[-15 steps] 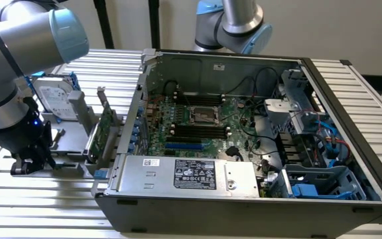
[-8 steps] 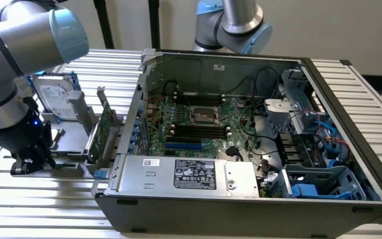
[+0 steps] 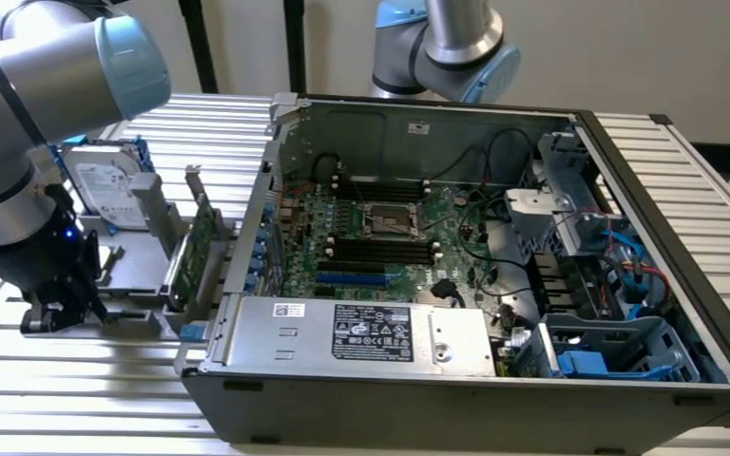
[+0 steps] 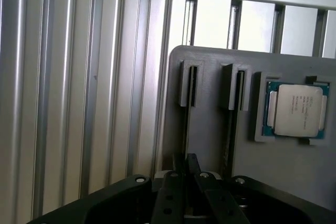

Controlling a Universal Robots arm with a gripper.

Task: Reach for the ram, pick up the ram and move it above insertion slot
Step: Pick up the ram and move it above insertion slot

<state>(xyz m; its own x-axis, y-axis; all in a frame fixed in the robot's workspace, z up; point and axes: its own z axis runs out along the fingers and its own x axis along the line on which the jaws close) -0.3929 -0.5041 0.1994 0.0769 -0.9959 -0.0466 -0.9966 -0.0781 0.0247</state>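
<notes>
My gripper (image 3: 67, 309) is down at the grey parts holder (image 3: 137, 318) on the exterior view's left, beside the open computer case (image 3: 467, 380). In the wrist view the two fingertips stand close together (image 4: 186, 163) over a slot of the holder (image 4: 210, 140). The ram (image 4: 185, 129) shows there as a thin dark edge running from the slot's end bracket into the narrow gap between the fingers, which are shut on it. The black memory slots (image 3: 372, 249) lie on the motherboard inside the case, well to the exterior view's right of the gripper.
A green expansion card (image 3: 194, 252) stands upright in the holder between gripper and case. A silver hard drive (image 3: 105, 185) stands behind. A processor chip (image 4: 296, 109) lies in a holder recess. A second arm (image 3: 448, 47) is behind the case. Ribbed aluminium tabletop (image 3: 73, 399) surrounds everything.
</notes>
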